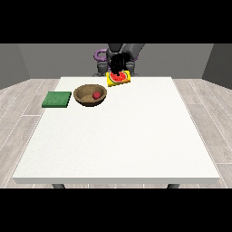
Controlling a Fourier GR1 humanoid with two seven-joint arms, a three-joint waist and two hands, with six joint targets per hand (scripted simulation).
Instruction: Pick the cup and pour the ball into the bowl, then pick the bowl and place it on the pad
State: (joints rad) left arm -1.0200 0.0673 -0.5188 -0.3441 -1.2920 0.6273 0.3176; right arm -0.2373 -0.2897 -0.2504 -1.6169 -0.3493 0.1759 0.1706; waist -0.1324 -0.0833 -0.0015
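Note:
The yellow cup (118, 78) with a watermelon print is held tipped on its side near the bowl, in front of the robot. The hand from the view's right comes down onto the cup's top and its black fingers wrap the upper part, hiding the rim. The brown bowl (85, 96) stands left of the cup with the red ball (96, 95) lying inside it. The green pad (57, 99) lies flat left of the bowl, a small gap between them. I see no other hand.
The white table (122, 136) stretches wide towards the camera. Its far edge runs just behind the cup, close to the robot's body (127, 49).

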